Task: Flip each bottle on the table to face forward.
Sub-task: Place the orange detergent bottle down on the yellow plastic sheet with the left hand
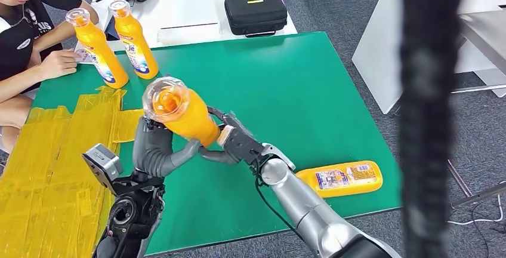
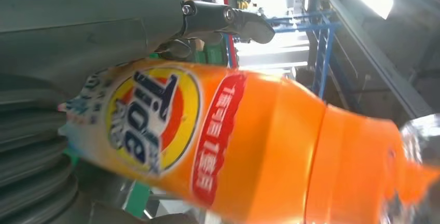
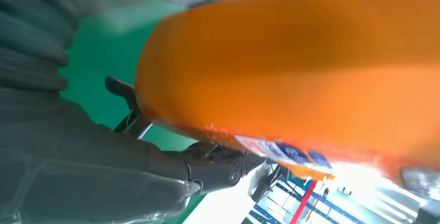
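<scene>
- An orange bottle is held up above the green desk, tilted, with its clear cap toward the head camera and its base down between the 2 hands.
- The left hand grasps the bottle's lower part from the left, its thumb lying along the underside of the bottle.
- The right hand grips the same bottle at its base end from the right, dark fingers curling under it.
- In the left wrist view the held bottle's round yellow-and-red front label and a red strip with white characters show; a dark finger reaches over the bottle.
- In the right wrist view the bottle's plain orange side is close to the lens, with the edge of a white-and-blue label at its lower side.
- 2 more orange bottles stand upright near the desk's far left corner: one beside a seated person's hand, the other just to its right.
- A 4th orange bottle lies on its side near the desk's near right edge, a printed label facing up.
- Yellow tape strips cover the left part of the desk.
- A black case sits on a white table beyond the desk.
</scene>
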Controlling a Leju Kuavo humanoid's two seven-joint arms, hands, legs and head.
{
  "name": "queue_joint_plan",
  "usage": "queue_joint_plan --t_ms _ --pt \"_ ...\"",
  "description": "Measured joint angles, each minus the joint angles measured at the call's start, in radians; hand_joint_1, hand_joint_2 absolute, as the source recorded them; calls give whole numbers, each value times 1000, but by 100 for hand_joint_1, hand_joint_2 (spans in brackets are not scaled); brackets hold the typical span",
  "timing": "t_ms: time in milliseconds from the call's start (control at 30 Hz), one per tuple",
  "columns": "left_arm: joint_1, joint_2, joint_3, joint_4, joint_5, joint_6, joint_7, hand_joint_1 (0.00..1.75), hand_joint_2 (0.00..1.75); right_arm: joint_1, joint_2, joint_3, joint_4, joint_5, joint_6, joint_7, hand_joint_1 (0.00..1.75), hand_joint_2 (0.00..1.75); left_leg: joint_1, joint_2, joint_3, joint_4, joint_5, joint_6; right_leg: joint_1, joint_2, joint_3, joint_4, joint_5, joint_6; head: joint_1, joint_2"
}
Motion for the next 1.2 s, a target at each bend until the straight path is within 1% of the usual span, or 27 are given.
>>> queue_joint_plan --t_ms 67,267,533,733,967,1000,1100,1133,1200 --pt "-7 0 5 18 5 25 -6 0 175 0 11 39 13 30 -19 -7 175 175 0 0 0 0 0 0 0 0 0 0 0 0 0 0" --pt "-18 -1 8 50 -6 79 -12 0 175 -1 14 82 20 51 -60 -1 175 175 0 0 0 0 0 0 0 0 0 0 0 0 0 0" --pt "-29 -6 0 86 -8 140 -3 0 175 4 6 108 24 61 -98 9 175 175 0 0 0 0 0 0 0 0 0 0 0 0 0 0" --pt "-37 -8 -7 110 -27 188 3 0 175 6 -1 124 24 62 -104 22 175 175 0 0 0 0 0 0 0 0 0 0 0 0 0 0" --pt "-37 -8 -10 116 -35 201 7 0 175 10 -6 130 23 62 -105 23 175 175 0 0 0 0 0 0 0 0 0 0 0 0 0 0" --pt "-37 -8 -10 117 -36 202 7 39 175 10 -6 130 23 62 -106 23 175 175 0 0 0 0 0 0 0 0 0 0 0 0 0 0" --pt "-38 -8 -10 117 -35 207 8 170 175 11 -7 132 23 62 -108 24 175 175 0 0 0 0 0 0 0 0 0 0 0 0 0 0" --pt "-38 -8 -10 117 -32 210 6 175 175 11 -7 132 23 62 -109 24 175 175 0 0 0 0 0 0 0 0 0 0 0 0 0 0" --pt "-37 -8 -8 117 -18 216 -2 175 175 11 -7 133 23 62 -110 25 175 175 0 0 0 0 0 0 0 0 0 0 0 0 0 0"
